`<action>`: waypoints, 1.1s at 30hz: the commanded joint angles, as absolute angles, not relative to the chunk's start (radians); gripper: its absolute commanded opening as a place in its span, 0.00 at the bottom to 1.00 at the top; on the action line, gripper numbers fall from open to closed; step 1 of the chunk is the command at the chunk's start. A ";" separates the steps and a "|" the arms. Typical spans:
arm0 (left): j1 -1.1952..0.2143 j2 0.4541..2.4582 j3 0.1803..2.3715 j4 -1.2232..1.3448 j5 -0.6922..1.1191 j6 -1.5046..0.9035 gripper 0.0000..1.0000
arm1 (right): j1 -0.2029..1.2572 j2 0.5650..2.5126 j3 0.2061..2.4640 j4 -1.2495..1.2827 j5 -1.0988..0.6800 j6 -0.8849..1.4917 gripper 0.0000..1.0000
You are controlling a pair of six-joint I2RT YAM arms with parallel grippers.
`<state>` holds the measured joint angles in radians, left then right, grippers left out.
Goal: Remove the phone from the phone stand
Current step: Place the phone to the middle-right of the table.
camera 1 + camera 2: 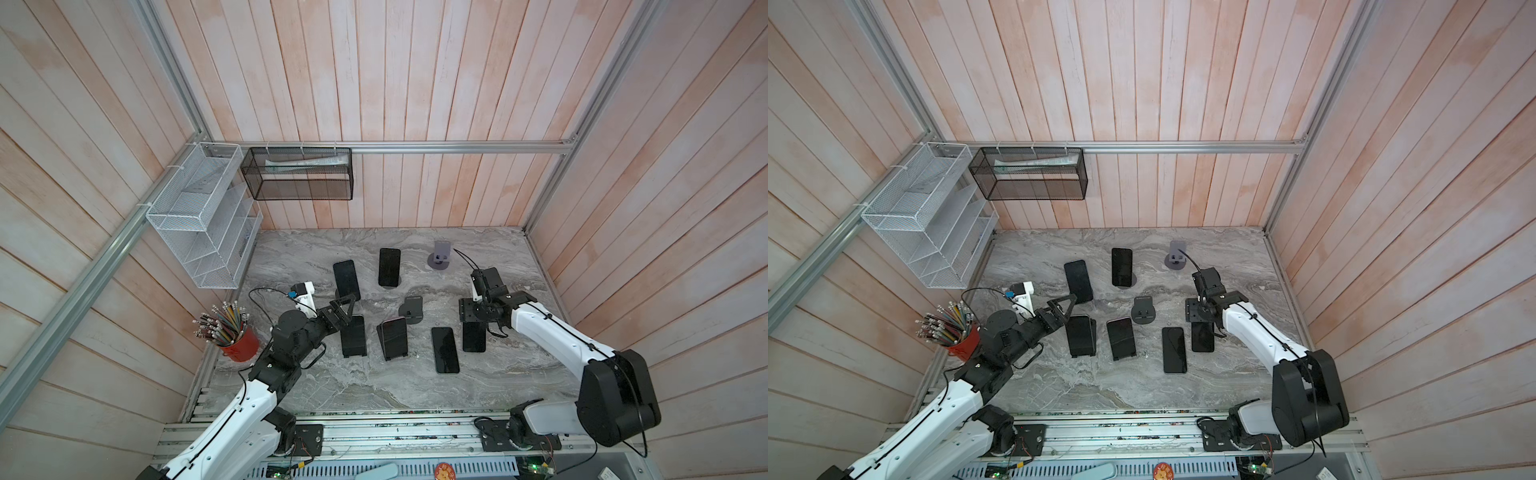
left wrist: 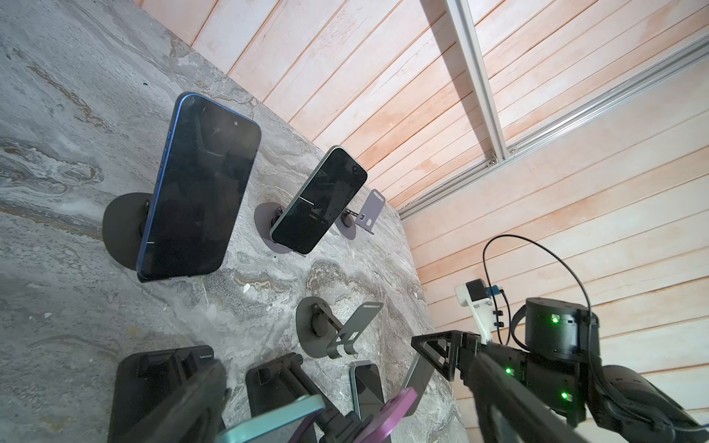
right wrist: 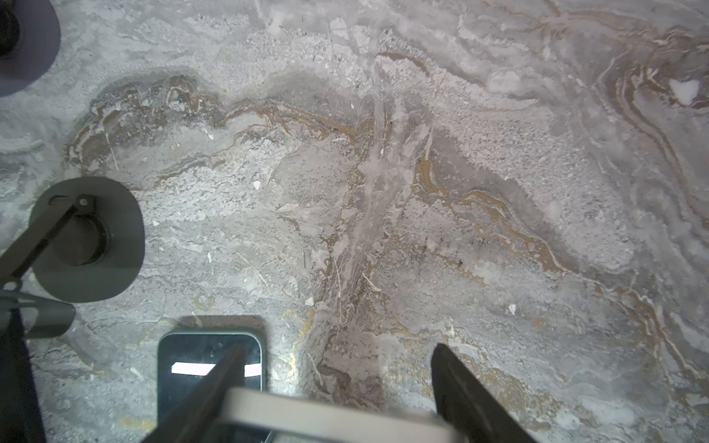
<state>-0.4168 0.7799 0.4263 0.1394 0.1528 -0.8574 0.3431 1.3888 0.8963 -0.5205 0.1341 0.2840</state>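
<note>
Grey-veined marble covers the table [image 1: 374,386]; taking twelve o'clock as the far wall in both top views, a red cup of pencils [image 1: 237,345] sits at the eight o'clock edge. At nine o'clock the left gripper [image 1: 345,309] hangs with its jaws spread fully wide and nothing between them, just over the top end of the near-left phone [image 1: 353,336], which is propped upright; whether they touch I cannot tell. Behind it, at eleven o'clock, the blue phone [image 1: 347,280] leans on a round-based stand [image 2: 119,230], and at twelve the far phone [image 1: 389,266] leans likewise. At six o'clock, close to the middle, the purple-edged phone [image 1: 393,340] is propped too. Right at the middle is the dark stand [image 1: 411,311], empty. At five o'clock the flat phone [image 1: 444,351] lies screen-up on the marble. Just beside it, at four o'clock, is the task's thing: the pale-edged phone [image 3: 337,417], off every stand, pinched across its width by the right gripper [image 3: 337,349], whose jaws are closed partway onto its two edges. Whether its lower end rests on the marble cannot be told. At one o'clock the lilac stand [image 1: 440,255] is bare, well apart from that gripper.
</note>
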 commanded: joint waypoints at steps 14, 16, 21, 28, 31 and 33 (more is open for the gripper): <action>-0.404 0.817 0.411 0.188 0.186 -0.865 1.00 | 0.318 1.481 0.843 -0.509 0.083 0.310 0.67; -0.405 0.816 0.410 0.188 0.186 -0.867 1.00 | 0.313 1.483 0.835 -0.513 0.077 0.311 0.67; -0.405 0.815 0.406 0.194 0.185 -0.868 1.00 | 0.307 1.486 0.815 -0.513 0.030 0.324 0.68; -0.405 0.817 0.398 0.202 0.191 -0.874 1.00 | 0.307 1.519 0.797 -0.490 0.007 0.322 0.69; -0.404 0.810 0.397 0.201 0.194 -0.871 1.00 | 0.306 1.537 0.803 -0.491 0.020 0.319 0.71; -0.403 0.805 0.394 0.203 0.187 -0.871 1.00 | 0.307 1.542 0.798 -0.478 0.014 0.318 0.72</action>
<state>-0.4103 0.8158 0.4129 0.1814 0.1791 -0.8688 0.3096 1.5333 0.7990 -0.4931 0.0189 0.3141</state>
